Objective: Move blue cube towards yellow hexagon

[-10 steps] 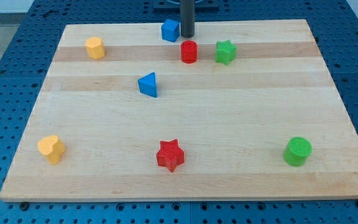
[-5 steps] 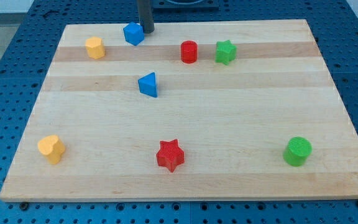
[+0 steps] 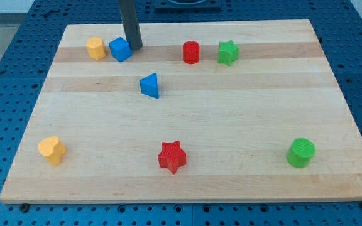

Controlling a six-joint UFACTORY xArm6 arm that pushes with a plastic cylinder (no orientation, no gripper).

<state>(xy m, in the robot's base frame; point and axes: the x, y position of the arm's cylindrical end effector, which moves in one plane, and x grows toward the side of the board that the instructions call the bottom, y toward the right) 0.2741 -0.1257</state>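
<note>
The blue cube (image 3: pixel 120 49) sits near the view's top left, just right of the yellow hexagon (image 3: pixel 95 48), with a very small gap or none between them. My tip (image 3: pixel 135 47) is against the cube's right side.
A blue triangular block (image 3: pixel 149 85) lies below the cube. A red cylinder (image 3: pixel 191 52) and a green star (image 3: pixel 228 53) are at the top middle. A yellow heart-like block (image 3: pixel 51 150), a red star (image 3: pixel 171 156) and a green cylinder (image 3: pixel 301 152) lie along the bottom of the wooden board (image 3: pixel 263 94).
My tip has moved left and slightly down, pushing the blue cube from the top middle to right beside the yellow hexagon. The other blocks have not moved.
</note>
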